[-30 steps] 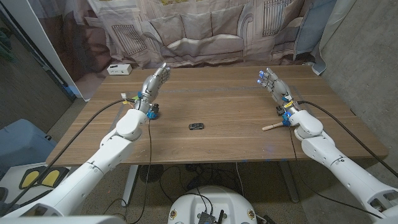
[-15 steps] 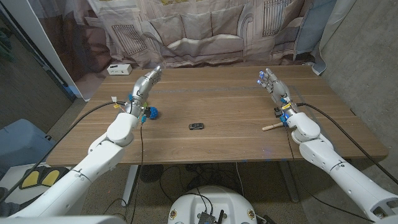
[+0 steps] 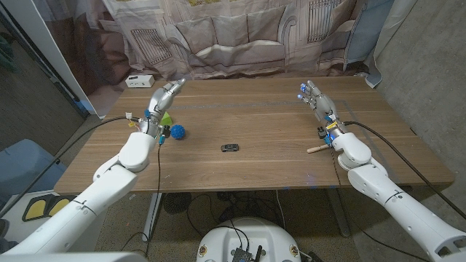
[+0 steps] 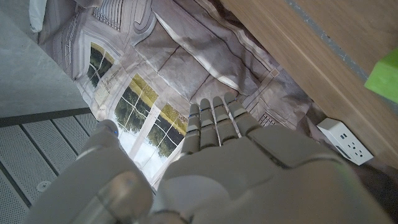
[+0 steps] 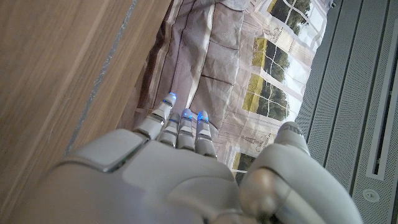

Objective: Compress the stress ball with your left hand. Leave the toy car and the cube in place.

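Fingers [image 3: 175,86] of my left hand [image 3: 162,100] reach out straight and close together, holding nothing, raised above the table toward its far left part; the left wrist view shows them [image 4: 214,118] extended the same way, with the backdrop beyond. My target, the blue stress ball [image 3: 177,132], sits on the wooden table [image 3: 277,124] just beside my left wrist, on the side toward the table's middle and nearer to me than the fingertips, so the hand is past it and not touching it. I judge the ball to be light and soft, likely foam or gel, with what looks like a bumpy surface; it should yield easily but may roll off if I nudge it from one side, so I would bring the palm over the top and wrap thumb and fingers around opposite sides of its middle before squeezing. A green cube [image 3: 166,117] lies close behind the ball, partly hidden by my hand, which leaves little room on that side. The small dark toy car [image 3: 230,148] rests near the table's centre, well apart from the ball. My right hand [image 3: 318,102] stands over the right side, fingers straight and holding nothing, with a wooden stick [image 3: 318,148] lying by its wrist.
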You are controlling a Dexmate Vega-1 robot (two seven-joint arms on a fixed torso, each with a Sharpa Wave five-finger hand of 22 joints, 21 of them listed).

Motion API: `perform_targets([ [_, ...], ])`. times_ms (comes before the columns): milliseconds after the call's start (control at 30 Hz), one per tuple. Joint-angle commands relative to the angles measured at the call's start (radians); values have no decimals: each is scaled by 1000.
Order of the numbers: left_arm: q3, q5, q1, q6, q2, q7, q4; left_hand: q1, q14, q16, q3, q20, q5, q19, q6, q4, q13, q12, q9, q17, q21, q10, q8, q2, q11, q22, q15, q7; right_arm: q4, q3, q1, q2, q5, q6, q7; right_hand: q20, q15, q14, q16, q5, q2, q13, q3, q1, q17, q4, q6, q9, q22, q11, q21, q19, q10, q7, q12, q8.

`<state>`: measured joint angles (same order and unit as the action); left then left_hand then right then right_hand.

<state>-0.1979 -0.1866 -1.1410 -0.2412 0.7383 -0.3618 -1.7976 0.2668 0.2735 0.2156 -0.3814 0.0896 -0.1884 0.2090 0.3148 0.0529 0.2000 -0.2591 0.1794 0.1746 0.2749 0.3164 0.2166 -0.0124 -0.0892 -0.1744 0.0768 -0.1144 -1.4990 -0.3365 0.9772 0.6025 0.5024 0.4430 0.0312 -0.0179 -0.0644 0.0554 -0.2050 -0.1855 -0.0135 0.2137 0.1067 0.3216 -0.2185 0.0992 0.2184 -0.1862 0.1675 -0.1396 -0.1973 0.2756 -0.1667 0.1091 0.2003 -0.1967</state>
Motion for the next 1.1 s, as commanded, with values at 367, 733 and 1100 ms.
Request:
perform_targets([
  [367, 21, 220, -10, 93, 35, -104, -20, 24, 17, -3, -9, 1, 3, 19, 13, 16, 3, -3, 3, 4, -6, 7, -3, 0, 6, -3, -2, 4, -43, -5, 29, -30, -52, -11, 91, 4, 0, 12, -8, -3, -10, -2, 3, 7, 2, 5, 12, -1, 3, 3, -7, 15, -11, 3, 7, -3],
  [733, 14, 392, -38, 248, 70, -178, -95, 42, 26, -5, -16, 4, 5, 30, 18, 30, 4, -1, 3, 3, -9, 12, -5, 2, 11, -3, -11, 6, -77, -4, 41, -33, -80, -38, 138, 3, -1, 11, -7, -4, -14, -3, 5, 10, 3, 7, 13, -1, 3, 1, -6, 16, -10, 3, 6, -3],
  [1100, 30, 447, -66, 315, 84, -217, -120, 59, 37, -6, -21, 7, 7, 46, 27, 44, 4, 0, 3, 3, -10, 21, -7, 2, 18, -3, -19, 13, -80, -12, 47, -46, -82, -29, 140, 4, -2, 6, -4, -4, -17, -5, 7, 13, 4, 9, 13, -1, 3, 0, -3, 13, -6, 3, 4, -2],
])
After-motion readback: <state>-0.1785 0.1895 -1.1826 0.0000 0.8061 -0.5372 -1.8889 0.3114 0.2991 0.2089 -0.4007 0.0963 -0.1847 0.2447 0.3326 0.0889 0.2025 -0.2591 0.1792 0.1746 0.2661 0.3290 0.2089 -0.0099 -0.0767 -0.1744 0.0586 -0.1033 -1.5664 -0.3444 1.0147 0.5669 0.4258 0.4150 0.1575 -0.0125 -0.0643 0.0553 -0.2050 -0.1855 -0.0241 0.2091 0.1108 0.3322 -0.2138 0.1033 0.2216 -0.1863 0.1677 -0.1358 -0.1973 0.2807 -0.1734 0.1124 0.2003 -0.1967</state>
